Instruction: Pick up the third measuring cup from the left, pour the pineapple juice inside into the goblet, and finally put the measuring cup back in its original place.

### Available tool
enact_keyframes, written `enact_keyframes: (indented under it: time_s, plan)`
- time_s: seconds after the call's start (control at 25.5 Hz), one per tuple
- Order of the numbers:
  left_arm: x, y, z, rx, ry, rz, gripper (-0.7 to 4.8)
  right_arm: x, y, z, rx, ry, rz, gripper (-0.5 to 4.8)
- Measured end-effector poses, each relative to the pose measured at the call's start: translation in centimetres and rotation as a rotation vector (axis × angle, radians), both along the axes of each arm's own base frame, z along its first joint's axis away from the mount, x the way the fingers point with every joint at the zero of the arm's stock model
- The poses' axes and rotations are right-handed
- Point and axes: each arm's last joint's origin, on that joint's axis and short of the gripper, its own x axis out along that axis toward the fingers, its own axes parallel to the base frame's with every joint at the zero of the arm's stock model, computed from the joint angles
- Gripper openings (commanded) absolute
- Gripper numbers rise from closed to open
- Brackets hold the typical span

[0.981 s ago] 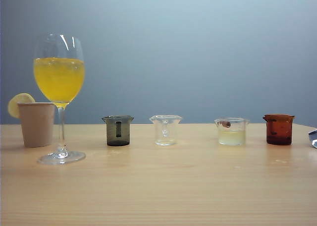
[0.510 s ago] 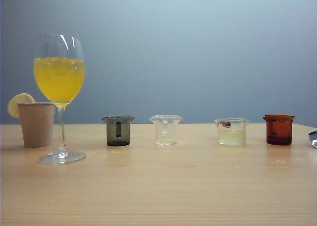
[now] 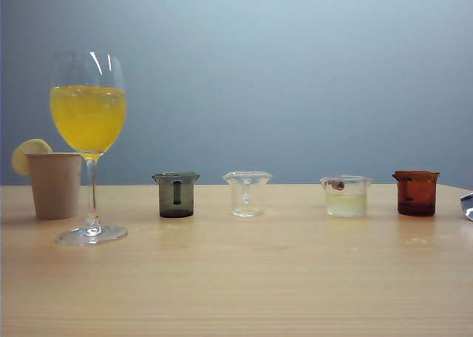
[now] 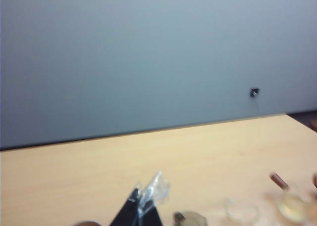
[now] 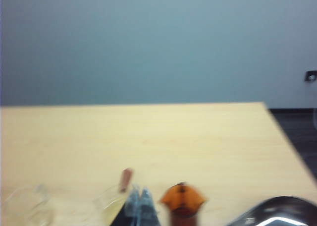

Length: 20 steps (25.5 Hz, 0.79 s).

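My right gripper [image 5: 139, 198], jaws closed and empty, sits high above the table, away from cup 3 [image 3: 345, 196]; left gripper [image 4: 148, 198], jaws seemingly closed, farther.

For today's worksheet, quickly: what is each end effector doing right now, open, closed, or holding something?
Left end effector: fingertips together, apparently closed, holding nothing, above the table.
Right end effector: closed, holding nothing, above the table.
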Motion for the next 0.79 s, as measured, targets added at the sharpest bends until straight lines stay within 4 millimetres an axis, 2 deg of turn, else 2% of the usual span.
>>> enact_keyframes:
  time_s: [0.16,0.27,0.39,0.63,0.67,0.71,0.79]
  plan:
    - [1.1,-2.8,-0.8,0.076,0.093,-0.140,-0.05,2.2,3.2,-3.7,-0.011,0.025,0.031,-0.05]
    - [1.3,-3.8,-1.8,0.122,0.163,-0.192,-0.05,3.6,4.7,-6.1,-0.037,0.110,0.028,-0.05]
    - [1.5,-4.3,-2.9,0.162,0.264,-0.269,-0.05,6.1,6.6,-9.9,-0.086,0.209,0.038,-0.05]
    - [1.6,-4.4,-3.4,0.173,0.305,-0.308,-0.05,8.7,8.0,-13.0,-0.066,0.187,0.022,-0.05]
    - [1.6,-4.4,-3.4,0.175,0.309,-0.306,-0.05,9.2,8.3,-14.1,-0.071,0.196,0.023,-0.03]
    - [1.6,-4.4,-3.5,0.175,0.311,-0.307,-0.05,9.5,8.5,-14.9,-0.074,0.203,0.023,0.08]
    - [1.6,-4.4,-3.5,0.176,0.312,-0.307,-0.05,10.0,8.7,-16.5,-0.081,0.220,0.022,0.91]
